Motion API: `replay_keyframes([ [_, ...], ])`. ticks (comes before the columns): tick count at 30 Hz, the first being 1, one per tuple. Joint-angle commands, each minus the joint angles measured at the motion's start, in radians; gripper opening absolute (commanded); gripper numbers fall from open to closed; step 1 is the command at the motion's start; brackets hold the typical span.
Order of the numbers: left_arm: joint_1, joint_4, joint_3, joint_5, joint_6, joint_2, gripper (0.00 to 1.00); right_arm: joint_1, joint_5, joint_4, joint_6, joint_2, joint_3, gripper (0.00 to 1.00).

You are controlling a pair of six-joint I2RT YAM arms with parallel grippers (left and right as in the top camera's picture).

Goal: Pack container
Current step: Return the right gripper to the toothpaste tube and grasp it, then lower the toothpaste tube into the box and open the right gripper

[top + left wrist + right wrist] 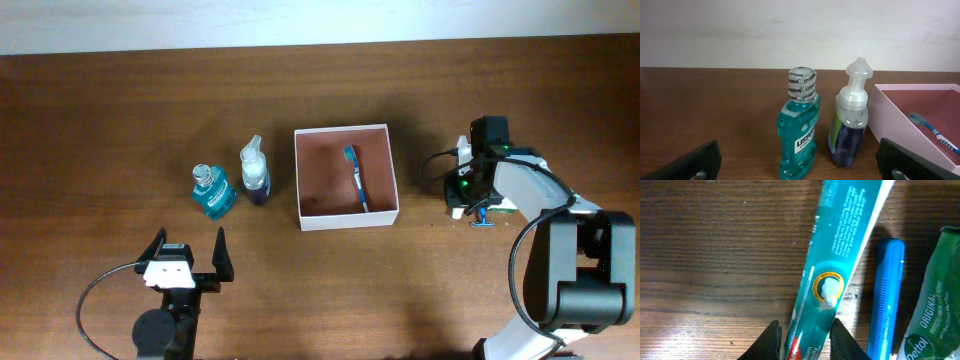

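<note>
The container (350, 218) is a shallow square white-walled box with a reddish-brown floor at the table's middle; its near wall shows in the left wrist view (887, 115). A blue toothbrush (356, 178) lies inside it. My right gripper (805, 340) is to the right of the box, its fingers closed on both sides of a teal toothpaste tube (837, 265) that lies on the wood. In the overhead view the right gripper (468, 195) hides the tube. My left gripper (190, 262) is open and empty at the front left, facing the bottles.
A teal mouthwash bottle (212, 190) and a clear pump bottle (256, 172) with dark blue liquid stand left of the box. A blue razor handle (886, 295) and a green Dettol pack (932, 305) lie right of the tube.
</note>
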State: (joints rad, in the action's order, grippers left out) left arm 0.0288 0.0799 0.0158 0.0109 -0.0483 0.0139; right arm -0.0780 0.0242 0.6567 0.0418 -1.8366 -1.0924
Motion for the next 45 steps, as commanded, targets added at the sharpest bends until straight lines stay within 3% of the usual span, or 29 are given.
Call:
replay_keyframes([
  [1,0.004,0.0,-0.007,0.007,0.012,-0.007,0.99,-0.001,-0.008,0.0,0.002,-0.008,0.01,0.32],
  [4,0.004,0.0,-0.007,0.007,0.012,-0.007,1.0,-0.001,-0.009,-0.001,-0.018,-0.008,0.01,0.33],
  [8,0.004,0.0,-0.007,0.007,0.012,-0.007,0.99,-0.001,-0.008,0.002,-0.026,-0.008,0.01,0.12],
  [12,0.004,0.0,-0.007,0.007,0.012,-0.007,0.99,-0.001,-0.007,0.009,-0.05,-0.008,0.009,0.05],
  [22,0.004,0.0,-0.007,0.007,0.012,-0.007,0.99,0.028,0.102,0.143,-0.072,0.101,-0.13,0.04],
  [33,0.004,0.0,-0.007,0.007,0.012,-0.007,0.99,0.237,0.103,0.214,-0.196,0.297,-0.251,0.04],
  [45,0.004,0.0,-0.007,0.007,0.012,-0.007,0.99,0.418,0.096,0.147,-0.266,0.224,-0.232,0.04],
])
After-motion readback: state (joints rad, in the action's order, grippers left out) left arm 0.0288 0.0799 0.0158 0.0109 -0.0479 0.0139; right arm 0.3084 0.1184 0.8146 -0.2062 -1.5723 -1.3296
